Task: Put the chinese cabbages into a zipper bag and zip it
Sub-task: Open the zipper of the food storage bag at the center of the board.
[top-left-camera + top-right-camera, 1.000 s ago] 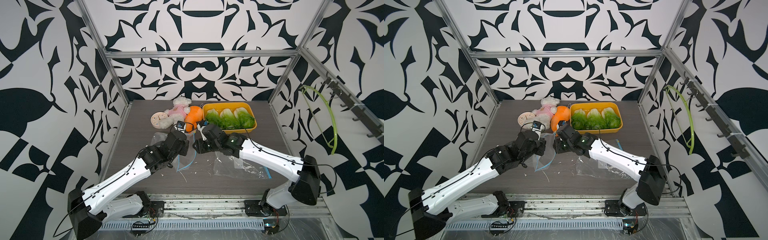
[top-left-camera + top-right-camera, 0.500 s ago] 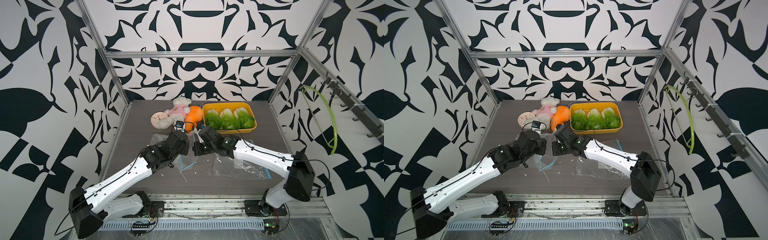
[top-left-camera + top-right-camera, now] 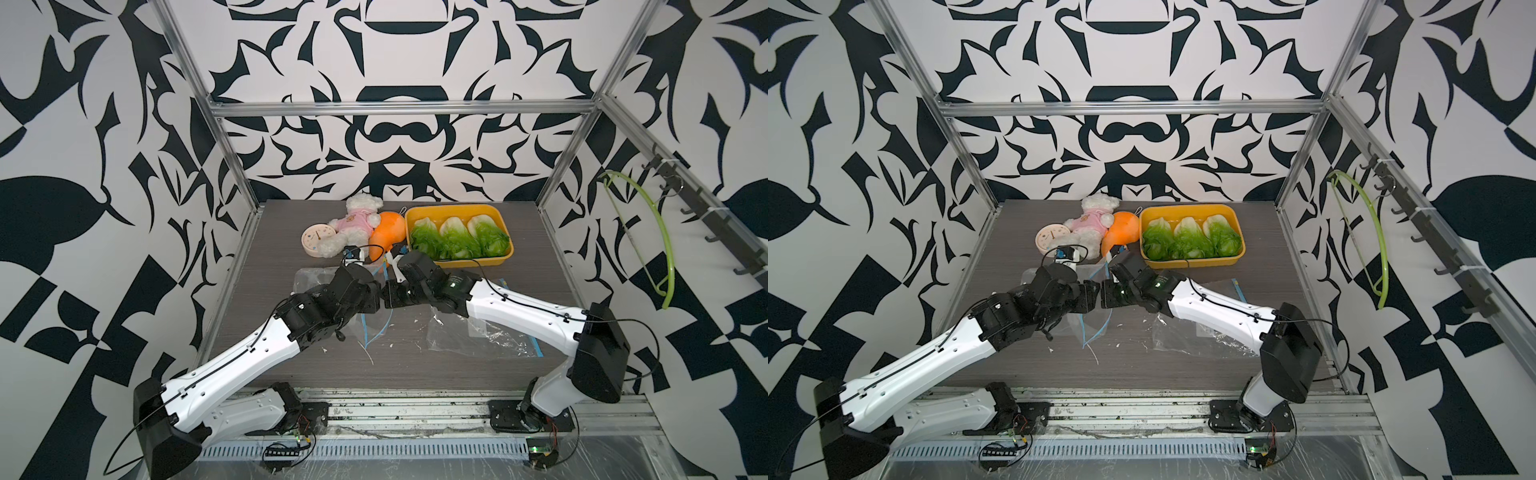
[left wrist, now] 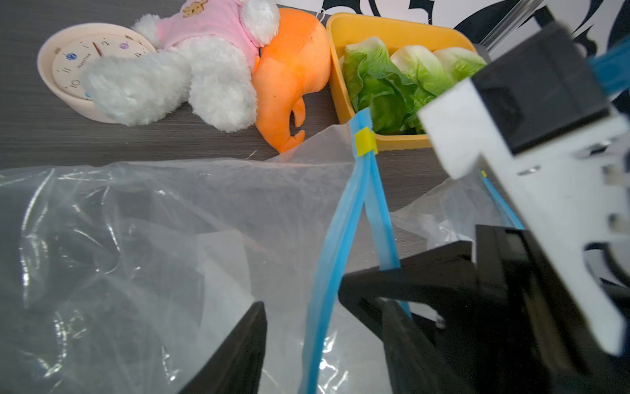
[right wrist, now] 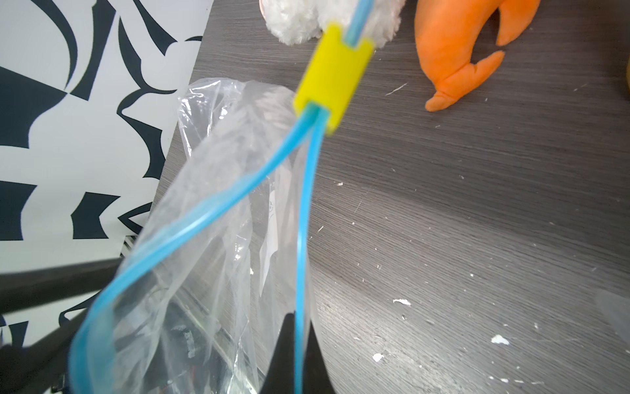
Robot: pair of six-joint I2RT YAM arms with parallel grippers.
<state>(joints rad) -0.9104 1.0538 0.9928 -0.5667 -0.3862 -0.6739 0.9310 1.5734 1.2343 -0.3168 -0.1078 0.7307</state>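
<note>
left gripper had spread wide around the blue rim of the bag, which the right gripper now pinched, likely holding its mouth open for the cabbages.

White walls printed with black leaf-like shapes rise beyond and beside the left hand and right hand, framed by silver aluminium bars. Beneath both hands lies a dark grey wood-grain worktop, evenly lit. Past the right hand, a black hook rail holds a lime-green hanger.
</note>
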